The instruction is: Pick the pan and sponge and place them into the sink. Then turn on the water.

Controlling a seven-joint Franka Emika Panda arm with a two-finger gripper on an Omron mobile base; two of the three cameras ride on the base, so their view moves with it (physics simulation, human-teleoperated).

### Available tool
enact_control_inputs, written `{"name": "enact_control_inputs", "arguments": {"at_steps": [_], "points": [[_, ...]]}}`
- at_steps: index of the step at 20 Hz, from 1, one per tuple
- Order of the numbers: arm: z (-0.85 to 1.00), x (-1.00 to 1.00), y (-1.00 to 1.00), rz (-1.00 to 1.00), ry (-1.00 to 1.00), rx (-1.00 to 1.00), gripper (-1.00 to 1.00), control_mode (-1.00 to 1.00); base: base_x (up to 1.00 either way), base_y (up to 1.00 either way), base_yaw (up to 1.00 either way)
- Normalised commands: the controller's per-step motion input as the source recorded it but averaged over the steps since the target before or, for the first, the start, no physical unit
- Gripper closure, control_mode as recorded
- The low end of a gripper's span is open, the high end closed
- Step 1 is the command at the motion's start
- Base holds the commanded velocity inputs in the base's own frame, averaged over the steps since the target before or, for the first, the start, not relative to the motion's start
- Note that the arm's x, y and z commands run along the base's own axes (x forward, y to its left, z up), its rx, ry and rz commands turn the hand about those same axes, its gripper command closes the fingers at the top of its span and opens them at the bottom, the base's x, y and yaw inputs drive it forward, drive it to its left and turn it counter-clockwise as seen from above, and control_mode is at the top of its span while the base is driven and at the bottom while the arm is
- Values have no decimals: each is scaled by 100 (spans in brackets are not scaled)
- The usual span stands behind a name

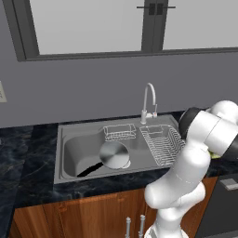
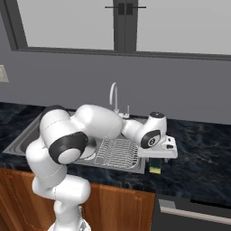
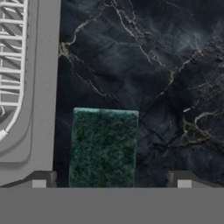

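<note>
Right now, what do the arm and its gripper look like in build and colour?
The arm is made of glossy white rounded segments with dark, nearly black joint caps. The hand is a white boxy block, and the gripper ends in two small dark grey finger tips with lighter pads. No cables are visible, but there is a round marking on the dark wrist cap.

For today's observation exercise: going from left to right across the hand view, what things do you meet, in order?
Wire dish rack → flat rim of the sink → sponge, green side up, lying between the tips of the open gripper → dark marble counter.
</note>
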Motion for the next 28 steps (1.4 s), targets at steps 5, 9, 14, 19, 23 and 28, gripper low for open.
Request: {"name": "enact_control_inputs", "arguments": {"at_steps": [5,9,14,19,23,28], "points": [[-14,2,0,0,1,1,-100,-100,0,0,0],[-17,5,0,0,1,0,-100,-100,0,0,0],[-18,12,0,0,1,1,-100,-100,0,0,0],[-21,17,-3,0,2,1,-100,-100,0,0,0],[-20,18,-14,0,2,2,-100,-100,0,0,0],[-19,10,-11,0,1,2,100,-100,0,0,0]]}}
